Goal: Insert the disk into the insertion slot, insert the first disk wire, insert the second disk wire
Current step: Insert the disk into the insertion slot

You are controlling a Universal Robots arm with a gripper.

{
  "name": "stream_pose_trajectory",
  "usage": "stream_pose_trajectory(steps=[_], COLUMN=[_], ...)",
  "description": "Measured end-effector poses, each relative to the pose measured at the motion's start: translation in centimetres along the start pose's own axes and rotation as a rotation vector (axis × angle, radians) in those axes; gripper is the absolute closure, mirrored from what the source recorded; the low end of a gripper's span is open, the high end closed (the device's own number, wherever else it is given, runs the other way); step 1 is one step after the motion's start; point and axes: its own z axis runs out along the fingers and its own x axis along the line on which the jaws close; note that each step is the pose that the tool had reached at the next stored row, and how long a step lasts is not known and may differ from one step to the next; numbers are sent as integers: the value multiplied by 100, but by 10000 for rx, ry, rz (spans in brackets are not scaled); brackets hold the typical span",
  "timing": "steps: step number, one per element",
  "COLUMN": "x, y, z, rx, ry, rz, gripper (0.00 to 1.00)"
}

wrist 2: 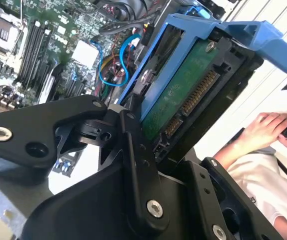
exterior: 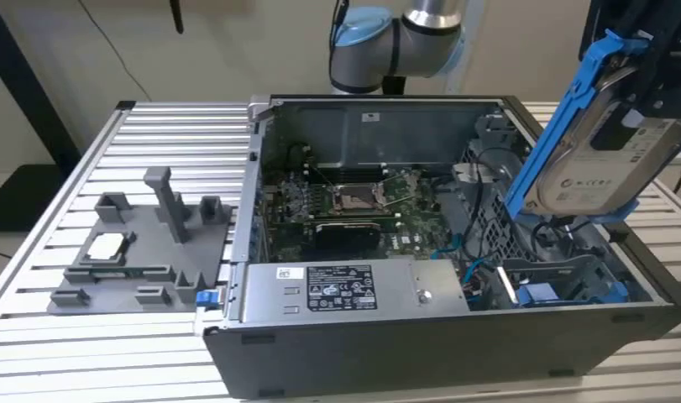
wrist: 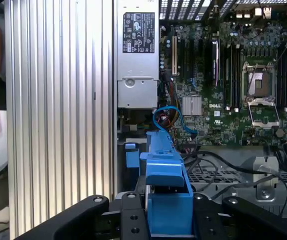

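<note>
My gripper (exterior: 645, 105) is shut on the disk (exterior: 604, 159), a silver-grey drive with a white label in a bright blue carrier. The disk hangs tilted in the air above the open computer case, at the exterior view's right. Below it, in the case's near right corner, lies the insertion slot (exterior: 558, 277), a grey sheet-metal bay. In the second wrist view the disk's green circuit side and connectors (wrist 2: 183, 95) face the camera between the black fingers (wrist 2: 133, 150). The first wrist view looks along the blue carrier (wrist: 166, 175) into the case. A blue cable (wrist: 171, 117) loops inside the case near the bay.
The grey labelled power-supply box (exterior: 340, 290) fills the case's front, with the green motherboard (exterior: 352, 201) behind it. A grey fixture plate (exterior: 138, 243) stands on the ribbed aluminium table (exterior: 94, 353) at the exterior view's left. A person's hand (wrist 2: 268, 127) is beside the table.
</note>
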Motion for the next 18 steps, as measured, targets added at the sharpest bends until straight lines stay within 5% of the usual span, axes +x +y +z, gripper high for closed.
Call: stream_pose_trajectory(steps=[18], x=[-1], y=[-77], z=[197], rx=[0], ry=[0], rz=[-1], gripper=[67])
